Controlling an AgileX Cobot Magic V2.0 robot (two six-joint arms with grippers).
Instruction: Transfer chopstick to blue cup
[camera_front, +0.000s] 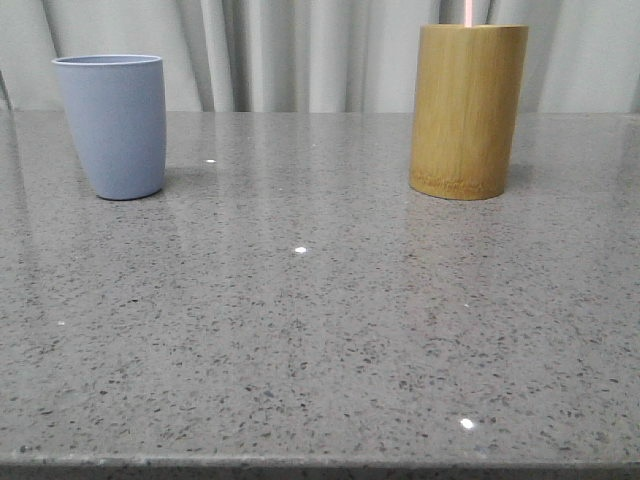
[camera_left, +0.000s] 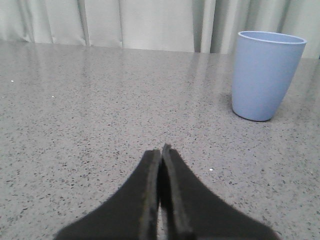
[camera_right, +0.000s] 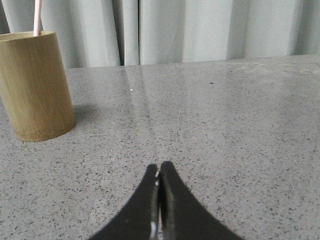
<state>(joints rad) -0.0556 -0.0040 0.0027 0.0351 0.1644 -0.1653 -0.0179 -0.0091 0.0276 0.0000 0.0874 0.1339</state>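
Two containers stood well apart on the grey speckled stone table (camera_front: 320, 330): a matte greyish-blue plastic cup (camera_front: 112, 125) toward the left and a taller yellow-brown bamboo cylinder (camera_front: 467, 110) toward the right, both upright near the far edge, in front of pale pleated curtains (camera_front: 300, 50). No brand, label or writing could be read on either one. A thin pale pink chopstick (camera_front: 469, 11) rose straight out of the bamboo cylinder's mouth, its upper part cut off by the frame; the blue cup's inside could not be seen. Between the two containers the table carried only small glints of reflected light. The left end effector (camera_left: 161, 150) hung low over the table near the blue cup, its black fingers pressed together on nothing. The right end effector (camera_right: 159, 167) hung likewise near the bamboo cylinder, clenched and holding nothing.
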